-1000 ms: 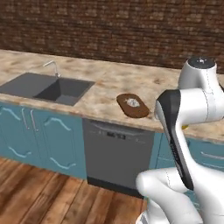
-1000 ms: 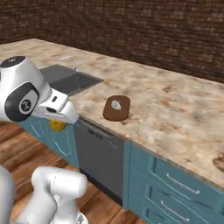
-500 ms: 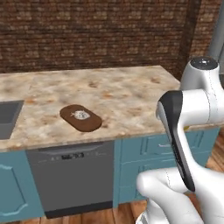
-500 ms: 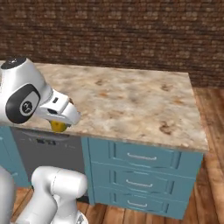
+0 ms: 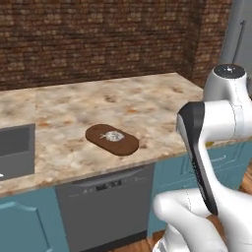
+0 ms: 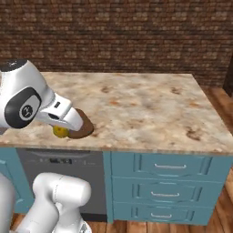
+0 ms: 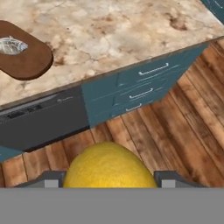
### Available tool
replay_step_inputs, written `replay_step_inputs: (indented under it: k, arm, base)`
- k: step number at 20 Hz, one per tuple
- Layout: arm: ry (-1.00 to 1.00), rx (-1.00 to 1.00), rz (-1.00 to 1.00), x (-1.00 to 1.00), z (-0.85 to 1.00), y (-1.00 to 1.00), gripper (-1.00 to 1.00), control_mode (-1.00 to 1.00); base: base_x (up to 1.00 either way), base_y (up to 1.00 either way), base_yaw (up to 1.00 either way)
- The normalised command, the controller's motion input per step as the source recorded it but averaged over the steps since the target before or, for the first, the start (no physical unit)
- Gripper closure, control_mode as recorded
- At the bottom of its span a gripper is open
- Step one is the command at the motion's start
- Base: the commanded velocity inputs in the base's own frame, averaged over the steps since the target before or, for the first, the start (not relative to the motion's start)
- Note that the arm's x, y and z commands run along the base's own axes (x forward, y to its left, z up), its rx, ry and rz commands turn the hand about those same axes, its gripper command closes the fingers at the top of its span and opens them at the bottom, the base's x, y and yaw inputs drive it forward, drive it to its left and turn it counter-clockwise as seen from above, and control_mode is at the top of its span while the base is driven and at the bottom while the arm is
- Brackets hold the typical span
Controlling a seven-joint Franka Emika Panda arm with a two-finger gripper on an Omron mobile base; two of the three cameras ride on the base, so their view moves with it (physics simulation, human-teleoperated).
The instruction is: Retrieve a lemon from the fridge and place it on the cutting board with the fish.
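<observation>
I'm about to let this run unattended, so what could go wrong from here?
The lemon sits in the end effector out over the wooden floor; if the round fruit slips, it would probably roll away. The fish takes the middle of the cutting board, so a careless set-down could land on it.

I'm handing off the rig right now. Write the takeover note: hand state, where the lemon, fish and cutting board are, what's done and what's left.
Hand: shut on the lemon, held out over the wooden floor in front of the cabinets.
Cutting board: on the counter above the dishwasher, with the fish on it.
Done: lemon fetched and carried to the counter.
Left: bring the lemon over the board, set it beside the fish, release.
</observation>
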Motion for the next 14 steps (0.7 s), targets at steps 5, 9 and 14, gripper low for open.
replay_step_inputs:
  k: [5,9,14]
  arm:
    - [0.00,0.00,0.00,0.00,0.00,0.00,1.00,1.00]
    - [0.00,0.00,0.00,0.00,0.00,0.00,1.00,1.00]
    - [0.00,0.00,0.00,0.00,0.00,0.00,1.00,1.00]
  base:
    - [0.33,0.76,-0.13]
    - [0.66,0.44,-0.02]
    - [0.50,0.10,0.00]
